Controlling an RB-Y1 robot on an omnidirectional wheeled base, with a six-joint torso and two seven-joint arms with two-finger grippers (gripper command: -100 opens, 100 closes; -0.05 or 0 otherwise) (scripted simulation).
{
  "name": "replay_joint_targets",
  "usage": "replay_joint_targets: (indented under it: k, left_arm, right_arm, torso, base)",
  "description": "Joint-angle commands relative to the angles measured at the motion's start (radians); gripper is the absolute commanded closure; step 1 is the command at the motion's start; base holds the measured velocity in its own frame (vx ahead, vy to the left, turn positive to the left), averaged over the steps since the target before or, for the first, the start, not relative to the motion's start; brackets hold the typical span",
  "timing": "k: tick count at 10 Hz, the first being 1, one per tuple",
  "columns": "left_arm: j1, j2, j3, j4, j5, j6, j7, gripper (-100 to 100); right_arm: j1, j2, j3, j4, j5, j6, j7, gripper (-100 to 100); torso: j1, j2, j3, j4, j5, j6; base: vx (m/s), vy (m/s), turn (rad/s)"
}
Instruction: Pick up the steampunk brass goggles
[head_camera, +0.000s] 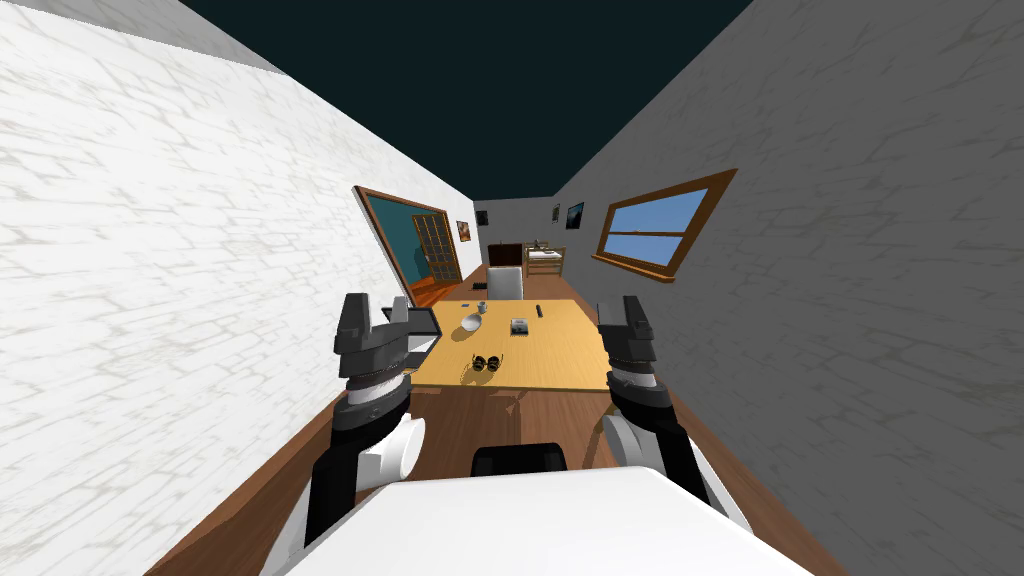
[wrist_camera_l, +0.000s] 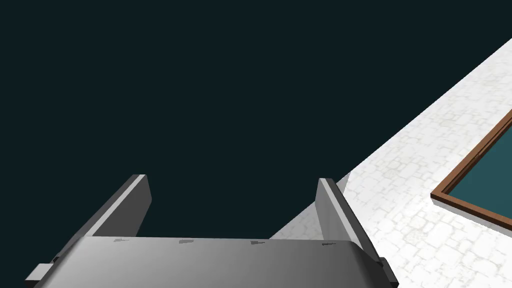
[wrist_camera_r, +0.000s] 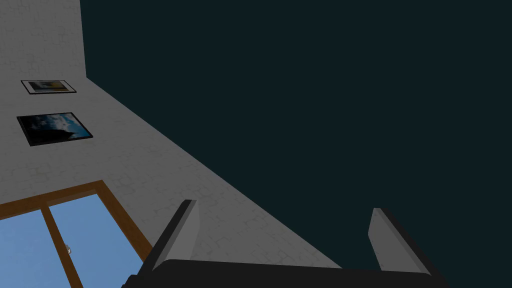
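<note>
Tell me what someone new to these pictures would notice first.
The left gripper and right gripper, both open and pointing upward, flank a light wooden table ahead in the head view. On its near part lie the small dark goggles, apart from both grippers. A wood-framed window showing blue sky stands out on the right wall.

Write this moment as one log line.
phase: pre-grasp | goggles: on table near front edge | left gripper: open, raised | right gripper: open, raised
</note>
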Motion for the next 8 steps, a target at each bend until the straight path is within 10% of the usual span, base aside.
replay_joint_targets:
  k: [1, 8]
  left_arm:
    - [-0.026, 0.031, 0.001, 0.046, 0.006, 0.016, 0.002, -100]
    - [-0.115, 0.088, 0.006, 0.201, 0.028, 0.069, 0.011, -100]
  right_arm:
    - [0.0, 0.0, 0.0, 0.0, 0.0, 0.0, 0.0, 0]
    - [0.0, 0.0, 0.0, 0.0, 0.0, 0.0, 0.0, 0]
  torso:
    - [0.0, 0.0, 0.0, 0.0, 0.0, 0.0]
    - [0.002, 0.002, 0.001, 0.0, 0.0, 0.0]
  base:
    - [-0.014, 0.007, 0.013]
    - [-0.024, 0.016, 0.01]
